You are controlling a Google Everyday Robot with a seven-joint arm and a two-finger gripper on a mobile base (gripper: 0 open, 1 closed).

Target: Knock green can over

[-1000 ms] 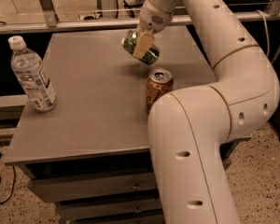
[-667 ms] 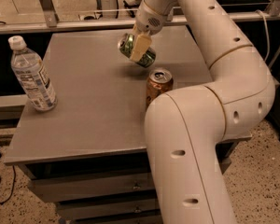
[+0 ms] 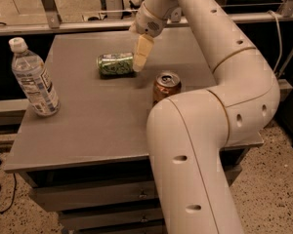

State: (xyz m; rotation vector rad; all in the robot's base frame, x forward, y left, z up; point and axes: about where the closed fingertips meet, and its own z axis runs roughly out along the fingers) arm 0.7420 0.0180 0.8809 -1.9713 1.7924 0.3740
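Jaws on the gripper (image 3: 143, 52), just beside the green can (image 3: 116, 64): open; that can lies flat; a bump could roll it away, or tip the orange can (image 3: 166, 86) near it.

A water bottle (image 3: 33, 79) and an orange-gold can (image 3: 166, 86) stand on the grey table (image 3: 88, 126).

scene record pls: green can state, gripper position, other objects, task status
green can: lying on its side, toward the back of the table
gripper: right beside the can's right end, contact unclear
orange can: upright, nearer the camera than the gripper
water bottle: upright, capped, left side
table: grey top, drawers below
task status: can appears knocked over
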